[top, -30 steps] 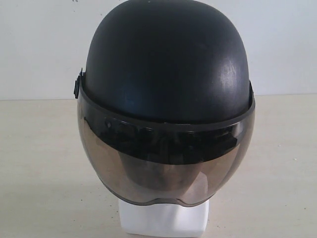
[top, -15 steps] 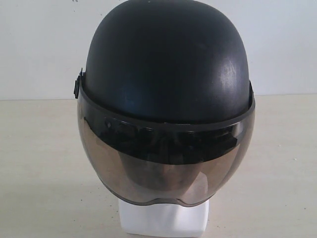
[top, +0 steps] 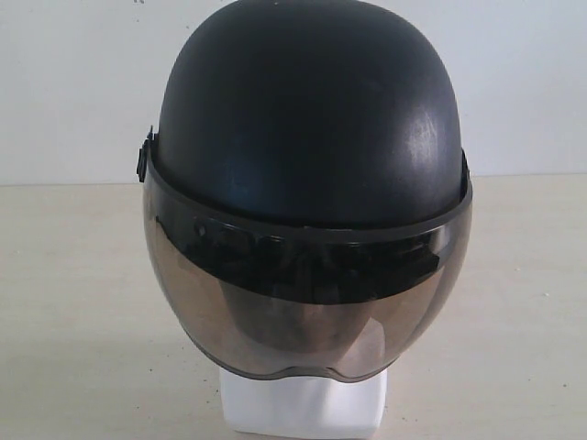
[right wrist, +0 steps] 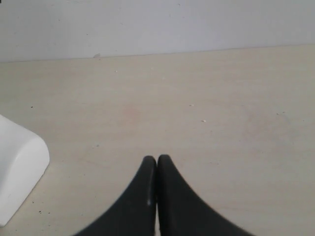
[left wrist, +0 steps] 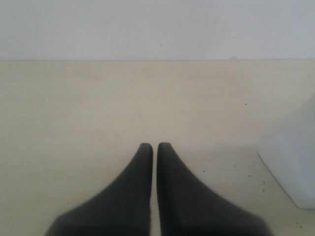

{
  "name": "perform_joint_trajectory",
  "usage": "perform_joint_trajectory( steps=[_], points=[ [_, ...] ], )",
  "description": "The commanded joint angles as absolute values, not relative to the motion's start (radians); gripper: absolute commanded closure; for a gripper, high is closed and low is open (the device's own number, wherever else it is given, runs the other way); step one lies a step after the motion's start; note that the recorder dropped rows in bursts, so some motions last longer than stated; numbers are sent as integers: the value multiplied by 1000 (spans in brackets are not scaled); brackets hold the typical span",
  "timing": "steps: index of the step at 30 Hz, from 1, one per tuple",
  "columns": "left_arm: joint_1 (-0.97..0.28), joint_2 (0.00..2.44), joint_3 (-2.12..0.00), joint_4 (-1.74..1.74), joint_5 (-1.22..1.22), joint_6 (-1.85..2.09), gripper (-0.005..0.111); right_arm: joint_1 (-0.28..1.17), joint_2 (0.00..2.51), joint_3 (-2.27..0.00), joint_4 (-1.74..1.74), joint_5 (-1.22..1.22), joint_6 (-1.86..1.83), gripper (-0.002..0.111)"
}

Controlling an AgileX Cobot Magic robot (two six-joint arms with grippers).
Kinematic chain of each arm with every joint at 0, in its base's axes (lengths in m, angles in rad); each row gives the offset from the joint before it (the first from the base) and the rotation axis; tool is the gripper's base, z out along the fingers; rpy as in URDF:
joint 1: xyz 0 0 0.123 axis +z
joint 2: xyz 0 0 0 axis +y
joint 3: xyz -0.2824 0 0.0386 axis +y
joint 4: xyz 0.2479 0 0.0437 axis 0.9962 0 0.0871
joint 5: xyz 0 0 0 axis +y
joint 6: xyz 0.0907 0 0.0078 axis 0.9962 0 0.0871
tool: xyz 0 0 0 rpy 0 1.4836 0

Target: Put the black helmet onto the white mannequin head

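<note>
Black helmet (top: 307, 110) already seated on white mannequin head (top: 303, 408), visor down over the face, only the neck base (left wrist: 290, 157) left bare below. Clear of both grippers. Left gripper (left wrist: 155, 146) closed, nothing held, low over the table (top: 73, 293), base ahead and toward the other arm (right gripper (right wrist: 156, 159) mirrored, closed, empty). Neither arm clearly nearer; probably nothing left to place.

Pale beige tabletop (top: 73, 302), faintly grained with scattered dark specks; plain white wall (top: 64, 92) stands along its far edge.
</note>
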State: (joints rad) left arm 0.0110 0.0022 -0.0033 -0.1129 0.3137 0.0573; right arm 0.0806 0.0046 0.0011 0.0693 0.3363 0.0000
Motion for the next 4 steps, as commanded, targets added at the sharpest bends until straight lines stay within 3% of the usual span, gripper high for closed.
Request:
perform_joint_trajectory(
  steps=[1, 4],
  points=[
    [7, 0, 0, -115, 314, 61, 102, 79, 0, 0, 63, 333, 0, 108],
    [7, 0, 0, -115, 314, 61, 102, 79, 0, 0, 63, 333, 0, 108]
  ],
)
